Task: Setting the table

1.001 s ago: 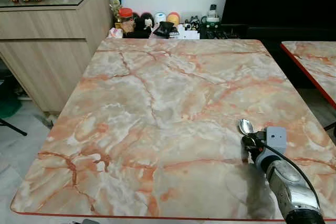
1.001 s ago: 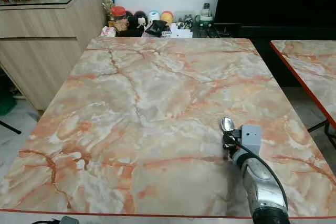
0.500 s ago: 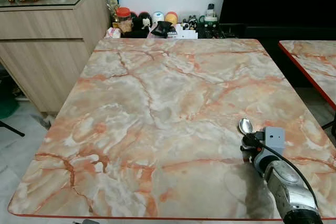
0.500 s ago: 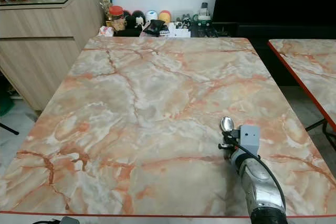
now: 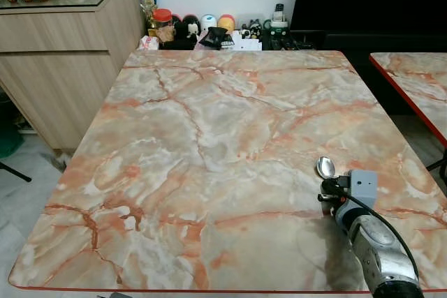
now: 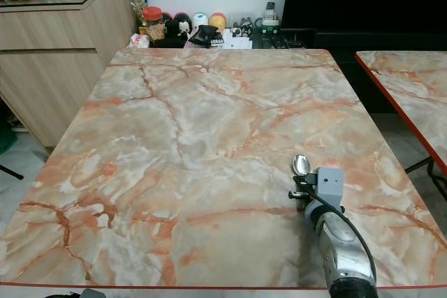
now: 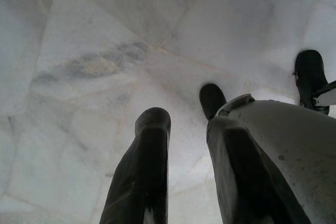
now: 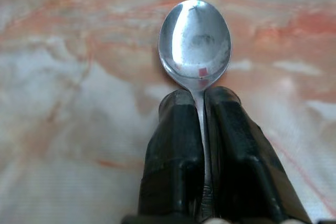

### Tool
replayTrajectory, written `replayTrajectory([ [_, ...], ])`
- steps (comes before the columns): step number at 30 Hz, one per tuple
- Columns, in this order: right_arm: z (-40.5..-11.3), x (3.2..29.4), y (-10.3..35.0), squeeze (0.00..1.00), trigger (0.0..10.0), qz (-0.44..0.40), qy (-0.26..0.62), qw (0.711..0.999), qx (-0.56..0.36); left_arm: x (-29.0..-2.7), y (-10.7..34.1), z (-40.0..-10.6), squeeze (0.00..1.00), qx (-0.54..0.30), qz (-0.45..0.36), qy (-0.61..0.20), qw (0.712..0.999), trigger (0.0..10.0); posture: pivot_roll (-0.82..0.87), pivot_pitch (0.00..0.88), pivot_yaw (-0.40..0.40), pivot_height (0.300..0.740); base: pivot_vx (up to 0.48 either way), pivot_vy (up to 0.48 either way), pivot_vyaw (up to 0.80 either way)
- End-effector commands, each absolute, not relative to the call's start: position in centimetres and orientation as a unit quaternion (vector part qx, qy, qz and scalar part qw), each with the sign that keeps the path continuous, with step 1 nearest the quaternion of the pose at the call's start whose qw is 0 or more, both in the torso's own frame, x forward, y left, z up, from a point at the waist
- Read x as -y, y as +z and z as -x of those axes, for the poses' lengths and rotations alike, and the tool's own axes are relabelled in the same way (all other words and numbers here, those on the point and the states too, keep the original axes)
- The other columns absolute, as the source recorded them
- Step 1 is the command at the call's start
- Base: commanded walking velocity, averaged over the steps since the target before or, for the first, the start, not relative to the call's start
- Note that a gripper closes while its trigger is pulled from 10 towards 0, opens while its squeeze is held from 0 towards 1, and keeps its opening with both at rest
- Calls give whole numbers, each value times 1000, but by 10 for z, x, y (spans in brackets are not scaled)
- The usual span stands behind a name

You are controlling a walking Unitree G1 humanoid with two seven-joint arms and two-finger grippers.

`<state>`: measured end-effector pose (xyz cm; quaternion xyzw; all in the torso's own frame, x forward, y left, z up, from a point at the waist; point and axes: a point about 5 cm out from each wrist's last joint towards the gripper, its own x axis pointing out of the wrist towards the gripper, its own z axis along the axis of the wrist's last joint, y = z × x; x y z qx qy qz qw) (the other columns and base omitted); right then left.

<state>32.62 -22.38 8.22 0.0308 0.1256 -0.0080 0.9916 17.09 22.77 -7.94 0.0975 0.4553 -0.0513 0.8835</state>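
Still, the right gripper [image 8: 202, 145] is clamping a silver spoon [image 8: 195, 43] by its handle, the bowl poking out past the black fingertips over the near right part of the marble-patterned table [image 5: 209, 137]. Compared with a second ago, the whole scene is sitting slightly differently because the camera is shifting; gripper and spoon are keeping the same pose. The left gripper [image 7: 184, 129] is hanging over pale floor tiles [image 7: 79, 77], fingers apart. No readable writing is showing.

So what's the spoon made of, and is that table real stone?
The spoon looks like polished metal, probably steel: its bowl is silver and shines like a mirror. The table has a glossy marble pattern in orange and grey, but its thin red edge hints at a printed covering, so real stone is doubtful.
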Motion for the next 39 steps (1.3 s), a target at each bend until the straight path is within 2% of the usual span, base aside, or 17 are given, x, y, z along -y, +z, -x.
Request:
replayTrajectory([
  [1, -325, 220, 90, 0, 10000, -40, -14, 995, -89, -232, -83, -160, 0, -473, -101, -47, 874, 10000, 9, 132, 28, 740, 0, 0, 0],
  [8, -324, 211, 120, 0, 10000, -42, -1, 999, -11, -232, -83, -160, 0, -472, -102, -46, 874, 10000, 5, 130, 26, 740, 0, 0, 0],
  [14, -310, 197, 147, 0, 10000, -32, 6, 998, 60, -230, -84, -161, 0, -471, -102, -47, 875, 10000, 0, 130, 21, 740, 0, 0, 0],
  [21, -297, 189, 150, 0, 10000, -44, 8, 997, 69, -227, -84, -163, 0, -469, -100, -48, 876, 10000, -8, 119, 15, 740, 0, 0, 0],
  [31, -278, 200, 149, 0, 10000, -38, -50, 995, 77, -224, -84, -164, 0, -468, -98, -49, 877, 10000, -14, 114, 7, 740, 0, 0, 0],
  [39, -283, 190, 154, 0, 10000, -45, -31, 995, 82, -222, -84, -164, 0, -468, -97, -51, 877, 10000, -14, 113, 3, 740, 0, 0, 0],
])
